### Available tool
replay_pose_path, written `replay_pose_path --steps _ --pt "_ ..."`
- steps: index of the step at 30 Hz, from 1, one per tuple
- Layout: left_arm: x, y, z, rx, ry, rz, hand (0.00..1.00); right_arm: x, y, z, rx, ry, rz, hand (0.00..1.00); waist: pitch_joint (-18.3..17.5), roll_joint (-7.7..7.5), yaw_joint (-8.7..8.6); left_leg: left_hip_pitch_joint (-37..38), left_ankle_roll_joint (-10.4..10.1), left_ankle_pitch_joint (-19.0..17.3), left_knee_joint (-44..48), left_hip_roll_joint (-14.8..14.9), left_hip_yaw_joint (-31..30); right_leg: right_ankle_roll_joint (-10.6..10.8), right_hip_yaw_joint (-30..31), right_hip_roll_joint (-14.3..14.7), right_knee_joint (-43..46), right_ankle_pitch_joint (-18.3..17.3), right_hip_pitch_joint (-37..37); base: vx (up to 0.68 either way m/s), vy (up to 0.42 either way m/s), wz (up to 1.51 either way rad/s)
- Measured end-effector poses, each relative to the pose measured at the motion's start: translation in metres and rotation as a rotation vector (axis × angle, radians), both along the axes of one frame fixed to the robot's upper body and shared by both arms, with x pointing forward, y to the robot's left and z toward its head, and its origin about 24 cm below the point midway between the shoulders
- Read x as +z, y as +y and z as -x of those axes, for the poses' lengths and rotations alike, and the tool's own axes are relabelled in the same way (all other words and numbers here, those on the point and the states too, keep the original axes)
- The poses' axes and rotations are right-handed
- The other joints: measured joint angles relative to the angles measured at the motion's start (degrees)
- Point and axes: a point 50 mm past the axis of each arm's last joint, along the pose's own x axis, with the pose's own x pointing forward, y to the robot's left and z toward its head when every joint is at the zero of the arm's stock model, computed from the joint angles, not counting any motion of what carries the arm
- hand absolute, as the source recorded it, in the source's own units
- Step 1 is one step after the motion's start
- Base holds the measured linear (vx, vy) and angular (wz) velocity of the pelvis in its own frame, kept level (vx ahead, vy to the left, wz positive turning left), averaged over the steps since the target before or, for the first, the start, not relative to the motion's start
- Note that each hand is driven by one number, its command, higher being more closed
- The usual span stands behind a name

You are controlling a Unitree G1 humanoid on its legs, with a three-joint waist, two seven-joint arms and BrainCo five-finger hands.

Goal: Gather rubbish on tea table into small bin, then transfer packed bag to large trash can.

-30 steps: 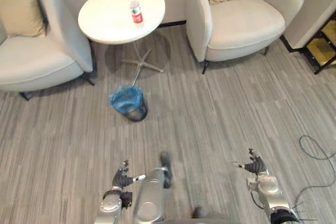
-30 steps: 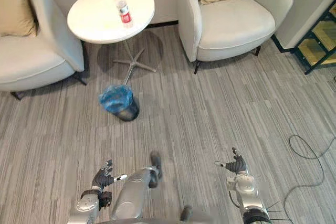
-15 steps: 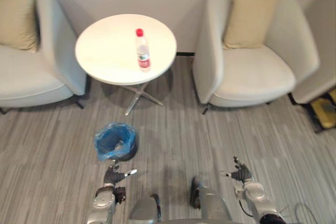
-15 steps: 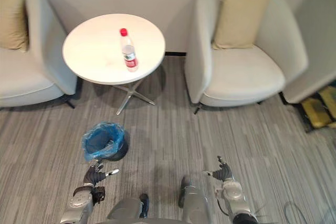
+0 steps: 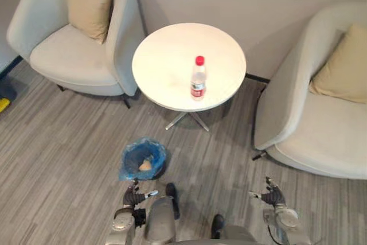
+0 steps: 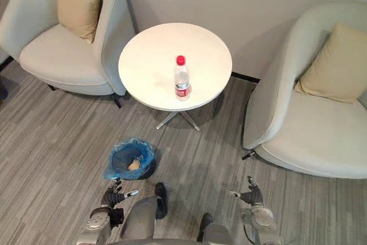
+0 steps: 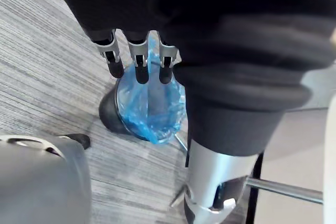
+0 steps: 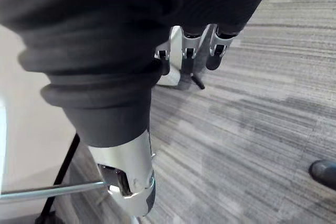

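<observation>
The bottle (image 5: 198, 78) stands on the tea table (image 5: 163, 64) — well apart from the left hand (image 5: 133, 198) and right hand (image 5: 272, 197), both loose-fingered and empty.

Top of tea table (image 5: 166, 61) smooth, matt white; bottle (image 5: 198, 80) clear glossy plastic with red plastic cap (image 5: 199, 60). Small bin (image 7: 107, 116) dark, lined with thin blue plastic bag (image 5: 128, 154), crinkled, semi-sheer. Armchairs (image 5: 69, 55) and cushions (image 5: 89, 4) matt cloth; floor (image 5: 57, 142) grey striped carpet, rough weave.
</observation>
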Motion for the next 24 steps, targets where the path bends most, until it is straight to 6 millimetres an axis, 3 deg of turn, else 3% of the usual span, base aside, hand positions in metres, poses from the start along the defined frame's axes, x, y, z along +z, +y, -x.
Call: replay_pose_path --steps 2,4,6,9,11,12,16,24 --pt "0.000 0.004 0.001 -0.029 0.009 -0.022 0.00 0.004 0.010 -0.006 0.053 -0.025 -0.002 0.00 -0.06 -0.53 -0.20 3.38 0.55 -1.39 -0.78 -1.35 -0.46 1.25 1.62 -2.64 14.66 2.28 -5.19 0.25 0.122 0.16" --pt "0.002 0.008 -0.001 -0.042 0.003 -0.038 0.00 0.004 0.018 -0.007 0.081 -0.029 -0.015 0.00 -0.43 -1.08 -0.36 5.20 1.58 -1.80 -1.07 -1.79 -1.59 0.96 3.14 -2.55 20.31 -0.21 -8.48 0.23 0.021 0.34" --pt "0.004 0.010 -0.003 -0.043 -0.002 -0.044 0.00 0.013 0.024 -0.017 0.105 -0.084 -0.013 0.00 -0.74 -1.39 -0.94 6.27 1.54 -1.63 -2.54 -2.05 -4.07 0.22 5.01 0.39 13.66 -2.41 -11.08 0.28 -0.049 0.53" --pt "0.003 0.009 -0.001 -0.043 0.003 -0.043 0.00 0.024 0.027 -0.027 0.135 -0.142 0.010 0.00 -0.77 -1.39 -1.89 6.98 1.27 -0.84 -2.86 -2.05 -6.75 -0.69 10.19 3.91 0.22 -0.95 -12.49 0.25 -0.116 0.59" --pt "0.001 0.008 -0.002 -0.046 0.009 -0.040 0.00 0.029 0.026 -0.030 0.146 -0.166 0.026 0.00 -0.99 -1.60 -2.01 7.19 0.32 -1.39 -1.82 -3.16 -9.84 -2.84 10.85 4.19 -8.12 11.26 -10.85 0.29 -0.171 0.69" --pt "-0.002 0.000 0.000 -0.046 0.018 -0.020 0.00 0.034 0.024 -0.034 0.165 -0.180 0.057 0.00 -1.35 -0.02 -1.60 7.10 -0.45 -1.14 -2.22 -1.63 -10.50 -3.55 9.99 5.30 -9.32 12.15 -10.33 0.25 -0.176 0.37" --pt "-0.006 -0.006 0.007 -0.044 0.039 -0.004 0.00 0.063 0.032 -0.055 0.217 -0.336 0.113 0.00 -1.53 0.96 -1.83 8.97 -2.06 -0.18 -6.50 -0.03 -11.53 -4.12 7.98 7.21 -12.91 12.51 -8.07 0.16 -0.135 0.13" --pt "-0.006 -0.009 0.009 -0.071 0.029 0.004 0.00 0.083 0.049 -0.078 0.276 -0.434 0.117 0.00 -1.79 1.25 -0.56 8.86 -2.78 0.78 -8.96 -0.67 -13.25 -4.49 6.50 6.67 -19.07 14.61 -5.38 0.01 0.004 0.11"
